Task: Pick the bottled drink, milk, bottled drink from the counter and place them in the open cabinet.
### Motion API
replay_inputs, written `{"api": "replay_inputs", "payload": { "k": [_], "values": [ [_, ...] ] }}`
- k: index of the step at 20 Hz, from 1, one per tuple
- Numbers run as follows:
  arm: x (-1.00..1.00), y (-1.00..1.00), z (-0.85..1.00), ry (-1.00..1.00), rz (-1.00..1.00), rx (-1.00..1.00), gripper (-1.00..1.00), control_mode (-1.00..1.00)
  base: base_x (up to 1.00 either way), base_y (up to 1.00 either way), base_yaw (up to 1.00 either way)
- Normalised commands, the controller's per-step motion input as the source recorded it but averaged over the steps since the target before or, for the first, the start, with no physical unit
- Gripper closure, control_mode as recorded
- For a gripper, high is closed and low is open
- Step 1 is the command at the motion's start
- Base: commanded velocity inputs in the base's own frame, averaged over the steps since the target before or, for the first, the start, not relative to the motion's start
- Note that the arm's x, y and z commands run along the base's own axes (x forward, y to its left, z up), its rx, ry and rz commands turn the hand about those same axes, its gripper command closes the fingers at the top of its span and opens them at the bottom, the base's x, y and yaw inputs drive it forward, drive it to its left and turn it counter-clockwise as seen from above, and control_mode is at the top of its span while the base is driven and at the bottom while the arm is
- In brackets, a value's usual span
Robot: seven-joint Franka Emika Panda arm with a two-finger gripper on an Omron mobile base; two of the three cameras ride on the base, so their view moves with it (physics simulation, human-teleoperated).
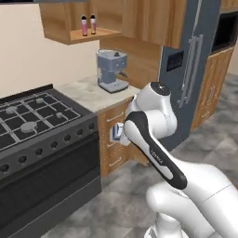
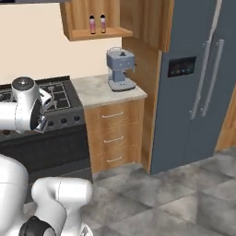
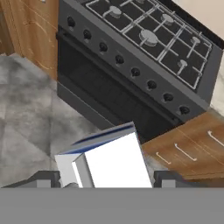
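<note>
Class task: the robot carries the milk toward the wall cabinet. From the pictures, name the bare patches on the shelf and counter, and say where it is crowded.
In the open cabinet, the shelf board is bare right of the two bottled drinks; they crowd its left-centre. On the counter, bare marble lies between the stove and the coffee machine, which fills the right end. The tool holds the milk.

Milk carton [image 3: 111, 164] clamped between dark fingertips [image 3: 43, 178] of gripper [image 3: 105, 180], just below black stove [image 3: 144, 57]; wooden drawers [image 3: 192, 148] right of stove, grey floor [image 3: 26, 113] left.
</note>
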Motion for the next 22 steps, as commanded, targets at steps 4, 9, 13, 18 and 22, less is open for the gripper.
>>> {"api": "replay_inputs", "payload": {
  "k": [4, 9, 13, 18, 22],
  "values": [
    [0.0, 0.0, 0.0, 0.0, 0.0, 0.0, 1.0, 1.0, -0.03, 0.0, 0.55],
    [0.0, 0.0, 0.0, 0.0, 0.0, 0.0, 1.0, 1.0, 0.0, 0.0, 0.53],
    [0.0, 0.0, 0.0, 0.0, 0.0, 0.0, 1.0, 1.0, 0.0, 0.0, 0.46],
    [0.0, 0.0, 0.0, 0.0, 0.0, 0.0, 1.0, 1.0, 0.03, -0.02, 0.03],
    [0.0, 0.0, 0.0, 0.0, 0.0, 0.0, 1.0, 1.0, 0.83, -0.13, 0.0]
  ]
}}
